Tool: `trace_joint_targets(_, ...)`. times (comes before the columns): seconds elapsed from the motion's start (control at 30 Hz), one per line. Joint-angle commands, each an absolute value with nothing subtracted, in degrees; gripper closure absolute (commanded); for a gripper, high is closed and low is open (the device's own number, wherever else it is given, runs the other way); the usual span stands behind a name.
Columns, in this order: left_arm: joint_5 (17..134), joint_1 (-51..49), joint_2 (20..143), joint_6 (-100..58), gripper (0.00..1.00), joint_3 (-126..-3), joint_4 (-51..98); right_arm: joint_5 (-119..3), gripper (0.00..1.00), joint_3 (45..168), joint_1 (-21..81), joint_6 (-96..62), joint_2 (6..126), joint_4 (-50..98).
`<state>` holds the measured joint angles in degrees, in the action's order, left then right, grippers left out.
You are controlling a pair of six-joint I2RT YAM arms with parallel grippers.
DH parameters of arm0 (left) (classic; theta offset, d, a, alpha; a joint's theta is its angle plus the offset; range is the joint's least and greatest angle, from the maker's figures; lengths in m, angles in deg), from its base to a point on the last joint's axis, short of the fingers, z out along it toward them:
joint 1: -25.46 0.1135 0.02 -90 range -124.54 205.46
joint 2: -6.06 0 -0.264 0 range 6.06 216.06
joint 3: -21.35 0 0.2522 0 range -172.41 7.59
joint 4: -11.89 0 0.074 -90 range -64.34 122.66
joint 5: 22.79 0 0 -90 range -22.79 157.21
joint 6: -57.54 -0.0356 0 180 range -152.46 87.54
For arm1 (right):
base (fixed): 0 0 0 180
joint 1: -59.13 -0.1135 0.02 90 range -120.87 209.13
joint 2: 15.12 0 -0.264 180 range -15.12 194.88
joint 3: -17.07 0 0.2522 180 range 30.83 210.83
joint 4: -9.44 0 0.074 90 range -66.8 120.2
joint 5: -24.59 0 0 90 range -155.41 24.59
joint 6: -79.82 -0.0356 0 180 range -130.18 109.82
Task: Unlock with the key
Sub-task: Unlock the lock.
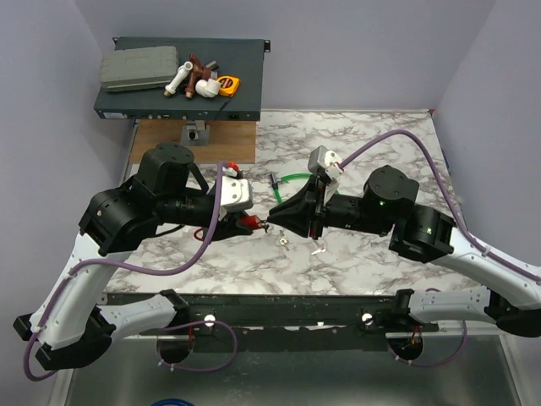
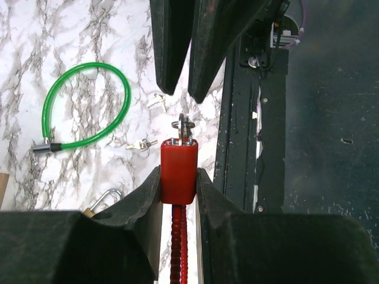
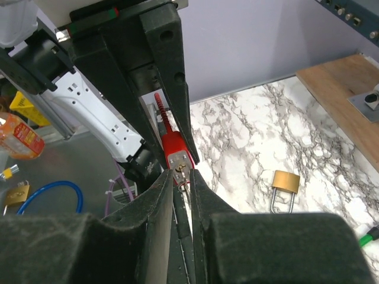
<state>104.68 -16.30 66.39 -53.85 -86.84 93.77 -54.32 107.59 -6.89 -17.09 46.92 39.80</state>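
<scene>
The left end effector (image 2: pixel 178 177) clamps red lock (image 2: pixel 179 163), key (image 2: pixel 184 126) in its keyhole; right end effector (image 2: pixel 183 94) narrowly parted.

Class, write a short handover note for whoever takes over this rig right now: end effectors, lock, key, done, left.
Left end effector: shut on the red lock.
Right end effector: fingers slightly apart, just short of the key.
Done: key sits in the lock's keyhole.
Left: grip the key and turn it; whether the lock is already open cannot be told.
</scene>
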Motion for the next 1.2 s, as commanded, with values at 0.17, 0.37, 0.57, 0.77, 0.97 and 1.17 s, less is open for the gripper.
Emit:
trace_joint_targets(0.17,105.9,-16.6,66.0,-53.2,1.0,-87.5,91.4,-49.0,0.85,108.8,-7.1,-15.3,49.3,41.9)
trace_joint_targets(0.37,106.3,-16.6,65.9,-52.7,1.0,-87.5,91.0,-48.3,0.89,109.1,-7.1,-15.4,50.0,42.0)
trace_joint_targets(0.57,106.5,-16.6,65.8,-52.6,1.0,-87.3,91.0,-47.0,0.78,108.5,-7.1,-15.7,49.3,42.3)
trace_joint_targets(0.77,106.8,-16.6,65.8,-52.2,1.0,-87.6,90.8,-46.6,0.72,108.2,-7.1,-15.0,49.3,43.0)
trace_joint_targets(0.97,107.6,-16.6,65.8,-51.7,1.0,-88.0,90.9,-49.7,0.62,106.7,-7.1,-14.2,48.5,41.5)
trace_joint_targets(1.17,108.5,-16.6,66.0,-51.2,1.0,-88.1,90.8,-52.3,0.63,105.5,-7.1,-14.0,47.6,39.0)
